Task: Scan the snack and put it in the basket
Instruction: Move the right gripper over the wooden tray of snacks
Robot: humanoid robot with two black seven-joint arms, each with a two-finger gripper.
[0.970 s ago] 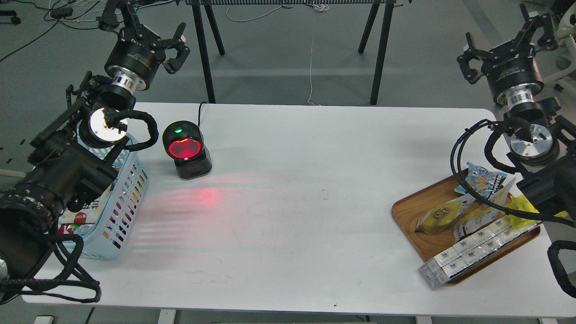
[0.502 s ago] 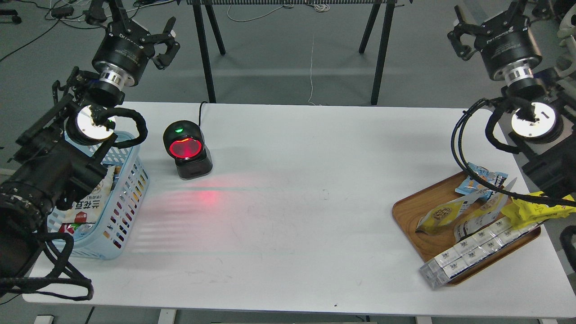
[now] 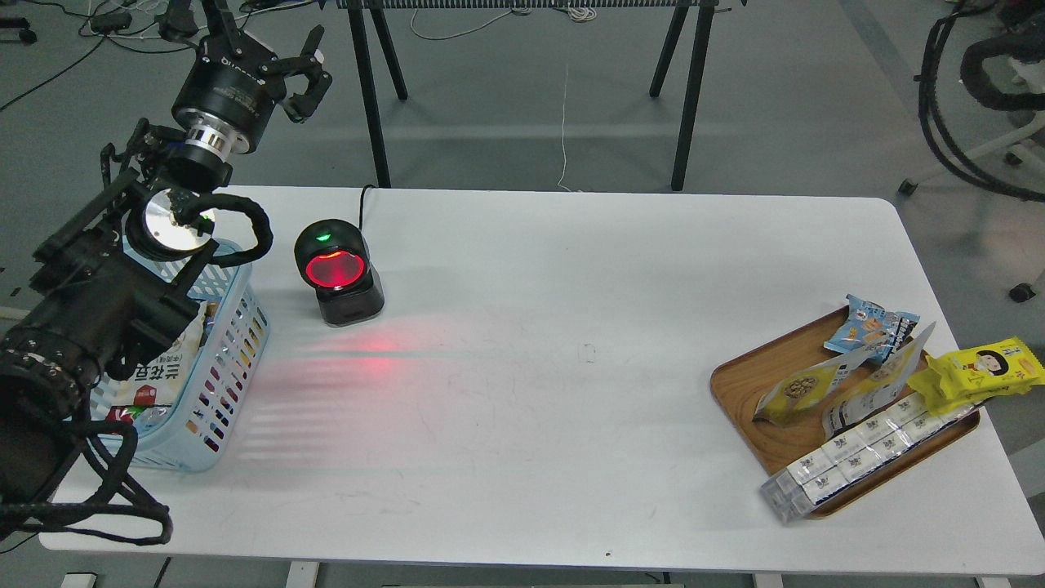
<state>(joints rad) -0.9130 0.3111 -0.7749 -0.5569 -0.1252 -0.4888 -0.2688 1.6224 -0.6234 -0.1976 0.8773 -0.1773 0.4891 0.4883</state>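
Note:
The snack [image 3: 796,392], a small yellow pouch with a round picture of nuts, lies on the left part of the brown wooden tray [image 3: 739,388] at the right of the table. The light blue basket [image 3: 233,347] stands at the table's left edge, with packets inside and partly hidden by my left arm. My left gripper [image 3: 263,47] is open and empty, raised high beyond the table's far left corner, above and behind the basket. My right gripper is out of view; only arm cables [image 3: 980,65] show at the top right.
A black barcode scanner [image 3: 336,273] with a red glowing window stands right of the basket and casts red light on the table. The tray also holds a blue biscuit packet [image 3: 869,327], a yellow cartoon-face packet [image 3: 984,367], a white-panelled pouch [image 3: 878,388] and a long clear box [image 3: 857,449].

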